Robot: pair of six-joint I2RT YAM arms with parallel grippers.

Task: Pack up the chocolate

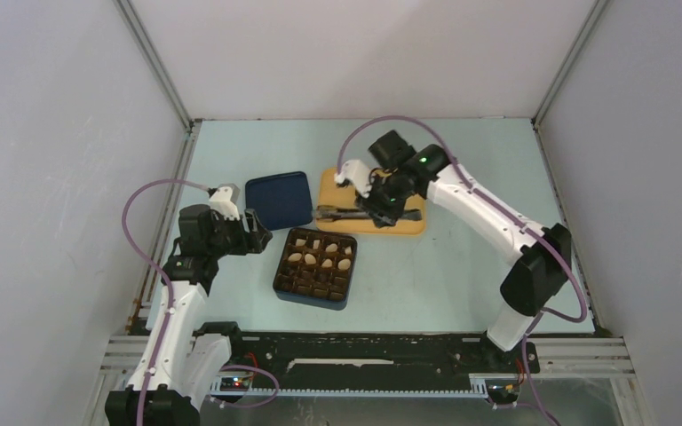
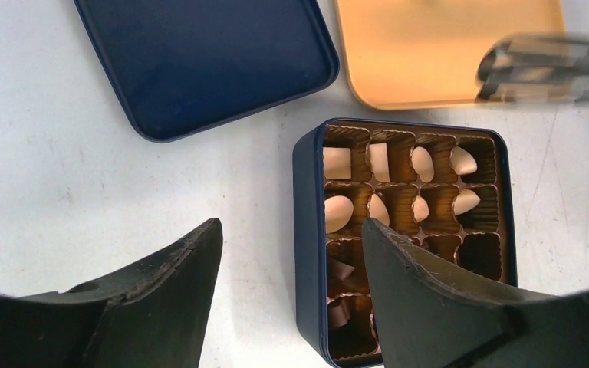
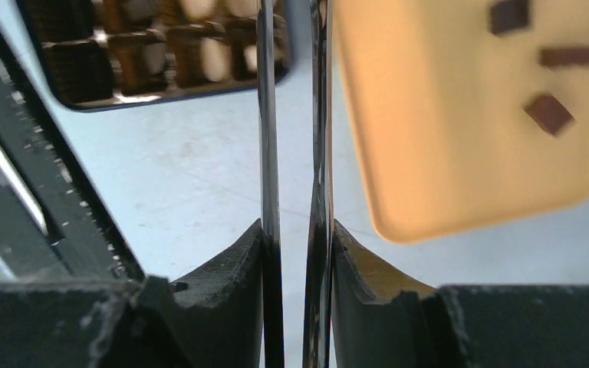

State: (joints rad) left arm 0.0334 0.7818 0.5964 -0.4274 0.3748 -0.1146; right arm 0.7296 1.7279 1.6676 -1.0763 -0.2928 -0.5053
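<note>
The dark blue box (image 1: 280, 282) holds a brown gridded insert. Several cream-white chocolates (image 2: 337, 211) fill its upper cells and dark pieces (image 2: 341, 270) lie in lower ones. Three dark chocolates (image 3: 550, 113) lie on the orange tray (image 3: 445, 115). My right gripper (image 3: 297, 230) is shut on metal tongs (image 3: 268, 115), whose blades reach over the tray's left end (image 1: 342, 213); their tips are out of the wrist view. My left gripper (image 2: 291, 226) is open and empty, in the air to the left of the box.
The dark blue lid (image 1: 279, 200) lies upside down behind the box and left of the orange tray (image 1: 408, 222). Grey walls enclose the table on three sides. A black rail runs along the near edge (image 1: 364, 355).
</note>
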